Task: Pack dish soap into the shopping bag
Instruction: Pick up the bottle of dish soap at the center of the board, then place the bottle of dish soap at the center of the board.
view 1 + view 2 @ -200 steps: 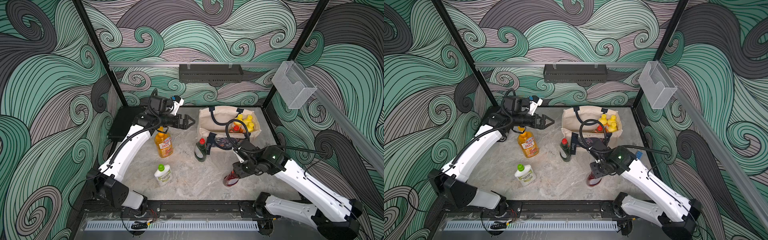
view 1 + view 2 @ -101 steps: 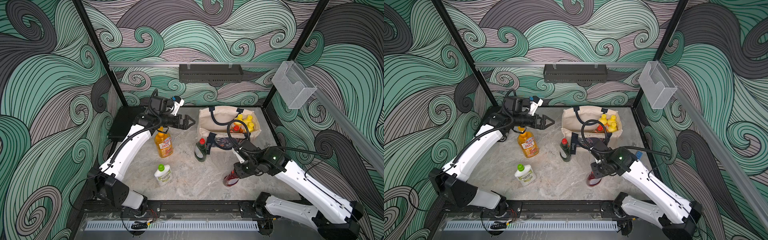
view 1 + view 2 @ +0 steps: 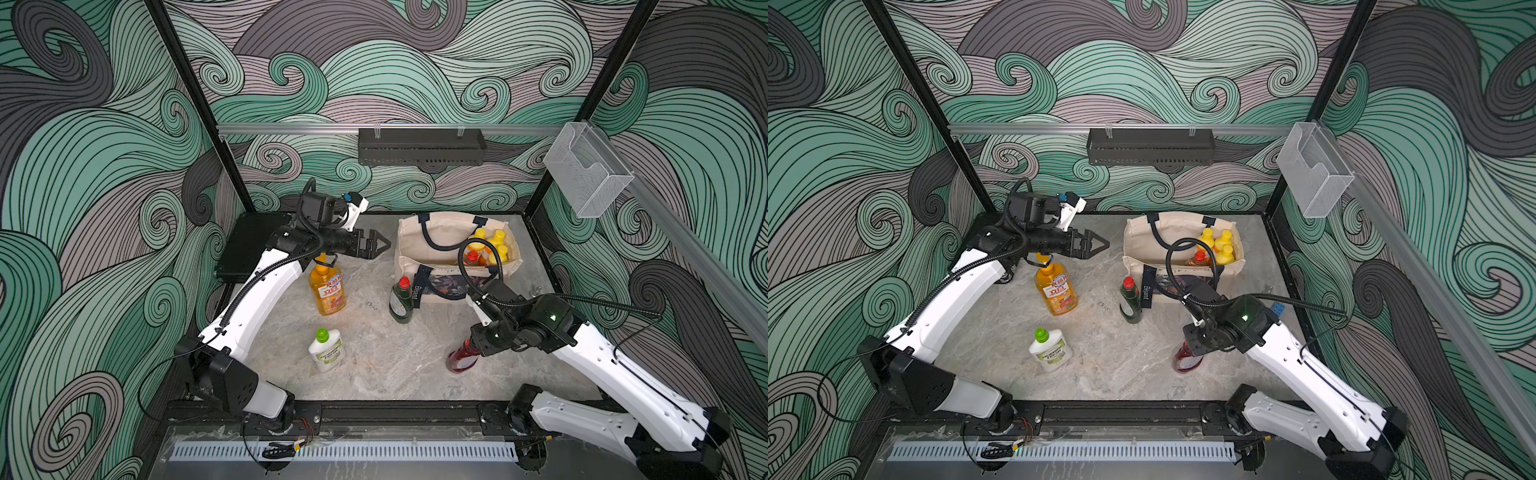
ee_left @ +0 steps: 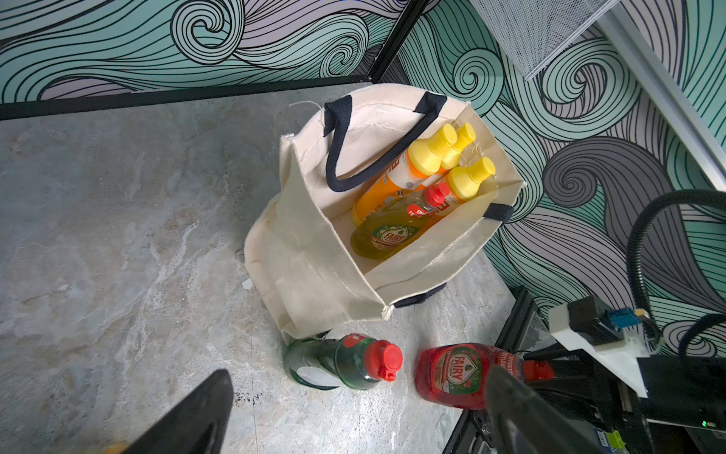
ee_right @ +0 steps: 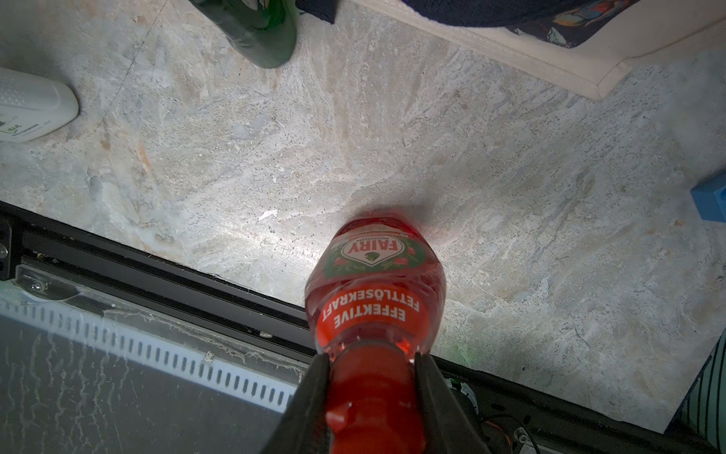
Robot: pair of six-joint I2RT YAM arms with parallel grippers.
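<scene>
"What's the right gripper (image 5: 369, 355) doing?"

"Its fingers (image 5: 310, 393) are pressed against both sides of the cap of the red bottle (image 5: 375, 283). The bottle stands on the table (image 3: 374, 374), lower right of centre in both top views."

"And the left gripper (image 3: 380, 245)?"

"It's spread wide and holding nothing. It hangs in the air just up and right of the orange pump bottle (image 3: 327, 291), left of the shopping bag (image 3: 419, 237)."

"Where's the bag?"

"At the upper right of the table, mouth open. Three yellow-capped orange bottles (image 4: 432, 151) and the yellow-green Fairy bottle (image 4: 389, 236) are bunched at its right end."

"What's outside it?"

"The dark green bottle (image 3: 401, 301) is just beside the bag's front left corner. The white bottle (image 3: 326, 351) is lower left of centre, well apart from the bag."
</scene>
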